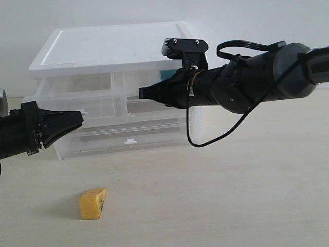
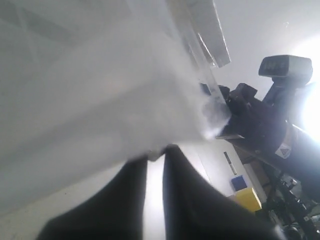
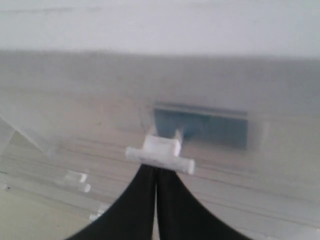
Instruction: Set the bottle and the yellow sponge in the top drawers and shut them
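Note:
The yellow sponge (image 1: 93, 204) lies on the table in front of the cabinet, apart from both grippers. The bottle (image 1: 165, 75) shows as a teal patch through the right top drawer (image 1: 138, 78); the right wrist view also shows this bottle (image 3: 200, 125) behind the clear front. My right gripper (image 1: 140, 93) (image 3: 156, 169) is shut, its tips against that drawer's white handle tab (image 3: 160, 152). The left top drawer (image 1: 72, 103) stands pulled out a little. My left gripper (image 1: 81, 118) (image 2: 156, 159) is shut at its front, with a small white tab between the tips.
The white-topped plastic cabinet (image 1: 113, 46) stands at the back, with full-width drawers (image 1: 128, 139) below the top ones. The right arm (image 1: 247, 82) reaches across the cabinet's right side, with a black cable hanging under it. Blue and yellow blocks (image 2: 247, 197) sit far behind.

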`<state>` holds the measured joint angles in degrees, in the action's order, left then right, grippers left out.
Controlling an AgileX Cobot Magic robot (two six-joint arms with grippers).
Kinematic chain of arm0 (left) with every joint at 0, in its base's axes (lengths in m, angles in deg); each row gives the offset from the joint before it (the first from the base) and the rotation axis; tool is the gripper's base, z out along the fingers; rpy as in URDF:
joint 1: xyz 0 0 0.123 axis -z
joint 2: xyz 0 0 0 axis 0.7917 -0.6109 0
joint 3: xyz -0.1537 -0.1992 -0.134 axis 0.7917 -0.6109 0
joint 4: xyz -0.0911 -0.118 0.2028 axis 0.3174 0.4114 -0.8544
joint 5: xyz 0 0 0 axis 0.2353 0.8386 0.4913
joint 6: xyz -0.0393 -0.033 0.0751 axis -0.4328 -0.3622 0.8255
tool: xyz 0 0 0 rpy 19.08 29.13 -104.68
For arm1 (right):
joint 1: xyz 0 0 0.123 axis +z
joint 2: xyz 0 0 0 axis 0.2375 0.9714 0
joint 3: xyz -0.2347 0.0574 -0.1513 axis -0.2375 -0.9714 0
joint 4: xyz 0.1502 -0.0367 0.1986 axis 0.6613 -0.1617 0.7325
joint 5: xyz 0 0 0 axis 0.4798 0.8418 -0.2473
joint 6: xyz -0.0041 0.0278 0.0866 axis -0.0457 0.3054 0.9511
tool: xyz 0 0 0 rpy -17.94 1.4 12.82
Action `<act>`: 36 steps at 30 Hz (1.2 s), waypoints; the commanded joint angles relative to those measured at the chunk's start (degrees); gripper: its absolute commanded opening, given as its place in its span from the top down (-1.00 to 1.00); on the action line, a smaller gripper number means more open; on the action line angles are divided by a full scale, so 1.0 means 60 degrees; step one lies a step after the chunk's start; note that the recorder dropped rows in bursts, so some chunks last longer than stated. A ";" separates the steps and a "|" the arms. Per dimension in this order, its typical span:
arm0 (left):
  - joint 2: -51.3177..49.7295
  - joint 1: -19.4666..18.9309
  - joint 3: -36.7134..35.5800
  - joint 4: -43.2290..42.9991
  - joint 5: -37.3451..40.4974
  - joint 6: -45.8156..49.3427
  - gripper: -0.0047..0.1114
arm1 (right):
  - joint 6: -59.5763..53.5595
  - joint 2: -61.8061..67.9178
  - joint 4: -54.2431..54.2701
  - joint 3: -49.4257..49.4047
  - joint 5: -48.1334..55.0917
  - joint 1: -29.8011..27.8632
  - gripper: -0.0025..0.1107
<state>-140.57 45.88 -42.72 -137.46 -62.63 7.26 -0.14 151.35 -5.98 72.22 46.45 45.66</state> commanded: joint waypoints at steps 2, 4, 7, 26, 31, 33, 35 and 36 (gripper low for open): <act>0.0398 0.0056 -0.0167 -0.0063 0.0008 0.0290 0.85 | 0.0076 -0.0024 -0.0072 0.0097 -0.0567 0.0017 0.96; 0.0398 0.0056 -0.0167 0.0046 0.0008 0.0261 0.85 | 0.0057 -0.0024 -0.0072 0.0097 -0.0492 -0.0002 0.96; 0.0398 0.0056 -0.0167 0.0119 0.0008 0.0252 0.66 | 0.0015 -0.0024 -0.0072 0.0097 -0.0399 -0.0002 0.96; 0.1756 0.0056 -0.0282 -0.1645 0.0008 -0.0777 -0.31 | -0.0209 -0.0024 -0.0088 0.0097 -0.0334 -0.0002 0.96; 0.2864 0.0056 -0.0626 -0.1719 0.0008 -0.0860 -0.31 | -0.0274 -0.0024 -0.0088 0.0097 -0.0266 -0.0002 0.96; 0.3340 0.0056 -0.0672 -0.1719 0.0008 -0.0832 -0.31 | -0.0295 -0.0024 -0.0088 0.0097 -0.0266 -0.0002 0.96; 0.3847 0.0056 -0.0738 -0.1745 0.0008 -0.0765 -0.27 | -0.0320 -0.0024 -0.0088 0.0097 -0.0243 -0.0002 0.96; 0.4175 0.0056 -0.0756 -0.1726 0.0008 -0.0485 -0.23 | -0.0320 -0.0024 -0.0088 0.0097 -0.0222 -0.0002 0.96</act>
<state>-119.64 45.91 -46.68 -147.61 -62.04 2.66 -1.67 151.35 -6.48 72.22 45.62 46.12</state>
